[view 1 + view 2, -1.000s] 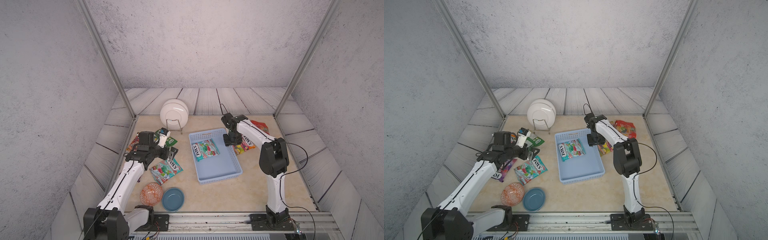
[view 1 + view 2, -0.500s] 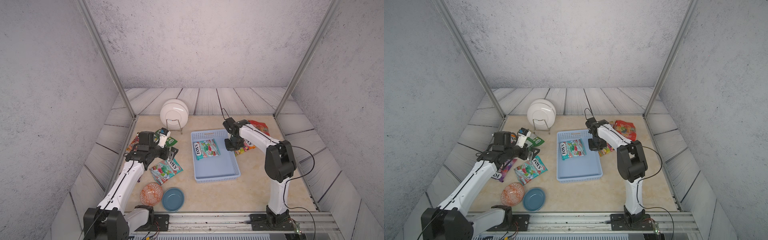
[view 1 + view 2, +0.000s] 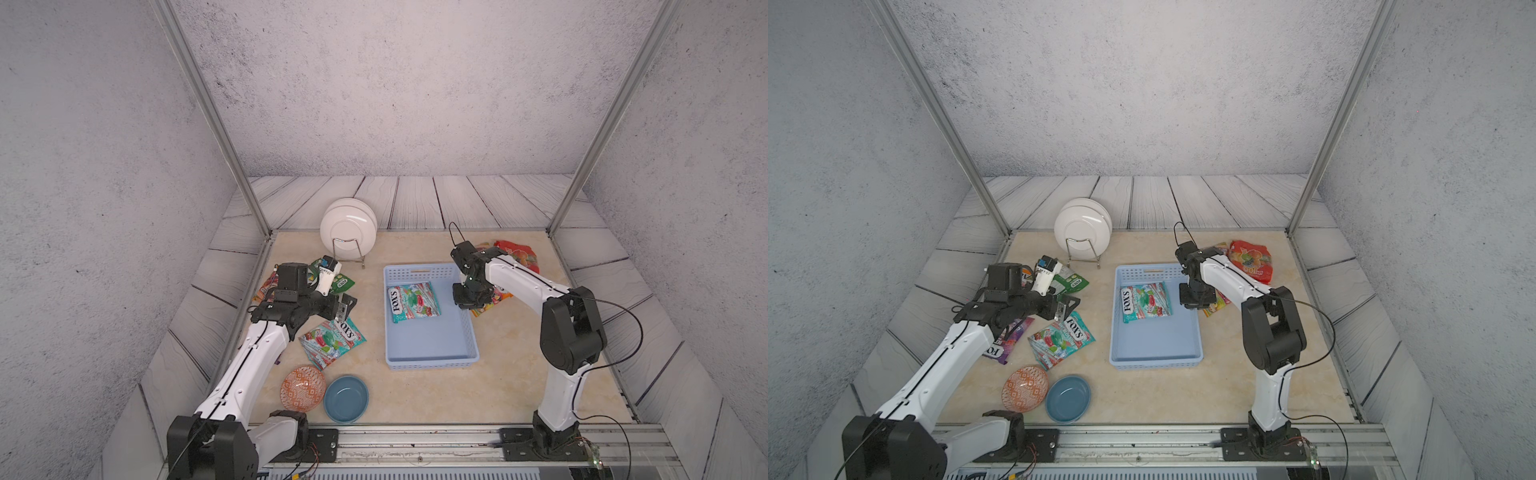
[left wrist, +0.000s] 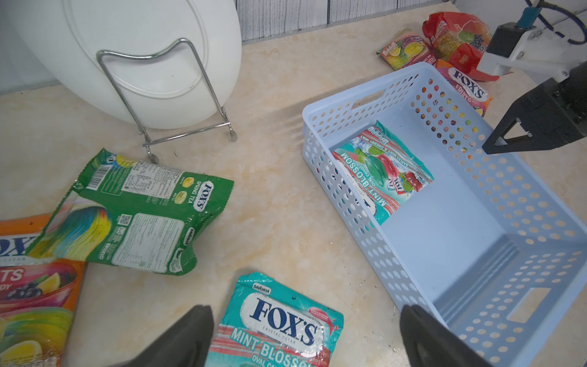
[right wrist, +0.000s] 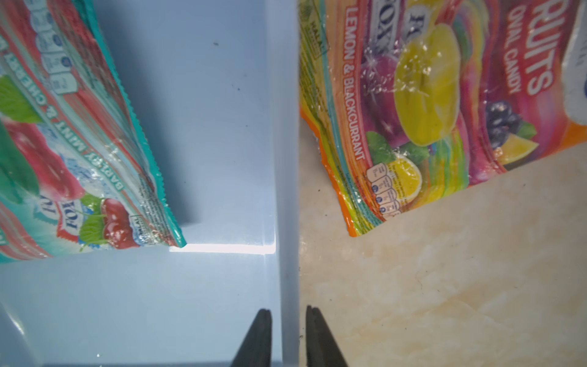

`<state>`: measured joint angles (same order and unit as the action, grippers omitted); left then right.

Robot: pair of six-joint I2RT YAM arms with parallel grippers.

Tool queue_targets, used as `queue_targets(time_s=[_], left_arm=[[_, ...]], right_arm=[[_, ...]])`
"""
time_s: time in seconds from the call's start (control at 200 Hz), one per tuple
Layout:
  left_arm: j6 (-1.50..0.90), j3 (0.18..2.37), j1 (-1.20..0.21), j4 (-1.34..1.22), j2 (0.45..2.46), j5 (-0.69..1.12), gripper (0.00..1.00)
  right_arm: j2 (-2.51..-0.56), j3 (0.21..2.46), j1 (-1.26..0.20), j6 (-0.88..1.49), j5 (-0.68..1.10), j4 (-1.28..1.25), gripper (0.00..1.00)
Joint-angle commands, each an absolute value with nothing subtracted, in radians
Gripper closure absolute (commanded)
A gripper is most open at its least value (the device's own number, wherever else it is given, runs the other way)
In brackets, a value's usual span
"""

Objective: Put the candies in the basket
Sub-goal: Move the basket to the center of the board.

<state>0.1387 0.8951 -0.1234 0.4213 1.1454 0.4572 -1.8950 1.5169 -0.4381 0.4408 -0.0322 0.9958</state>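
Beige surface (image 3: 519,374) is occupied by the basket (image 3: 432,361). The left end effector (image 4: 306,313) is held open; the right end effector (image 5: 287,309) is set astride its right wall, whether clamped cannot be told.

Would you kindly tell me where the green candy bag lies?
In a top view the green candy bag lies on the table, left of the basket, by the racked plates.
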Motion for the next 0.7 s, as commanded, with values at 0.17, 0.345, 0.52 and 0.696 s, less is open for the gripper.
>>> queue_targets(time_s=[0.17, 0.345, 0.52, 0.696], left_arm=[[0.145, 0.913, -0.114, 0.418, 1.141, 0.471, 0.02], [0.141, 0.925, -0.115, 0.432, 1.156, 0.472, 0.02], [0.146, 0.917, -0.115, 0.427, 1.157, 0.481, 0.02], [0.140, 0.894, -0.124, 0.403, 1.156, 0.524, 0.02]], right_arm=[[-1.725, 1.579, -0.455, 0.440, -0.037, 1.087, 0.61], [-1.704, 1.602, -0.491, 0.453, 0.020, 1.077, 0.55], [-1.748, 1.573, -0.549, 0.464, 0.078, 0.971, 0.49], [-1.849, 1.562, -0.599, 0.475, 0.146, 0.874, 0.46]])
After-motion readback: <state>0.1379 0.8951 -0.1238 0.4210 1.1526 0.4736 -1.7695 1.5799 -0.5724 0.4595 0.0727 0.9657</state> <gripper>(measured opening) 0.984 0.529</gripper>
